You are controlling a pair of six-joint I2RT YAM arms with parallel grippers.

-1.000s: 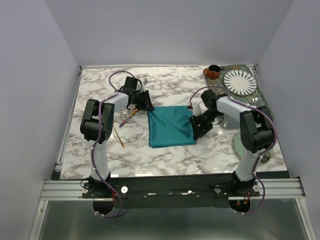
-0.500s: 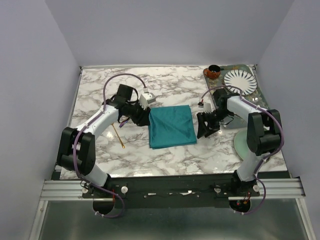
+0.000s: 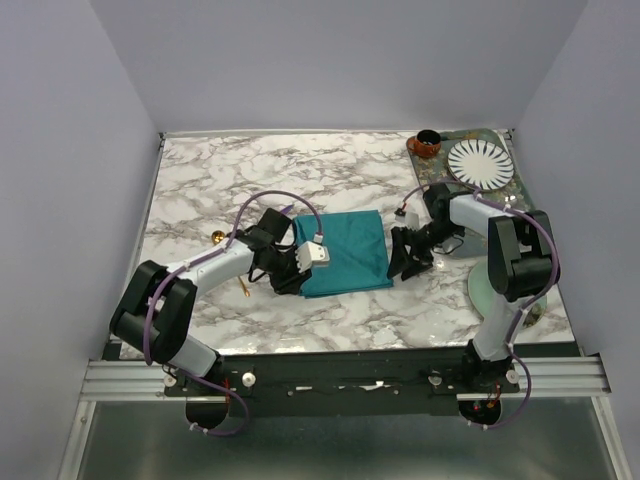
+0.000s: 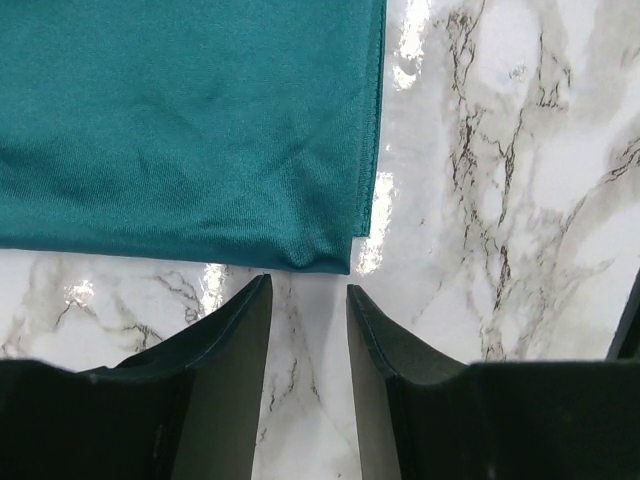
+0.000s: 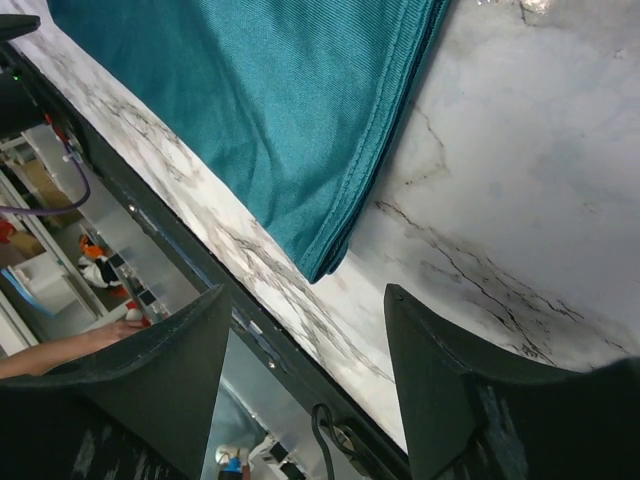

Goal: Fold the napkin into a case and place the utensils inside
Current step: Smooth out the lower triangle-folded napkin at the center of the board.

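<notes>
Left of the soft teal square cloth napkin (image 3: 345,250) lies a thin gold metal utensil (image 3: 217,237). The left arm crosses over its middle, so a careless sweep of that arm could knock it further off. I cannot find the iridescent utensil.

The left gripper (image 3: 287,277) sits at the napkin's near left corner. Its jaws are parted only narrowly and hold nothing. With so slim a gap it may shove the corner and bunch the cloth rather than take it.

The napkin lies flat on the marble tabletop (image 3: 200,180), not yet a narrow case.

At the napkin's right edge, the right gripper (image 3: 402,262) stands wide and empty. A pinch there could catch only one layer, skewing the fold.

The overhead view alone shows both arms and the utensil. The left wrist view puts the napkin's (image 4: 180,120) corner just ahead of the left gripper (image 4: 307,290). The right wrist view shows the napkin's (image 5: 280,100) doubled hem before the right gripper (image 5: 310,370).
</notes>
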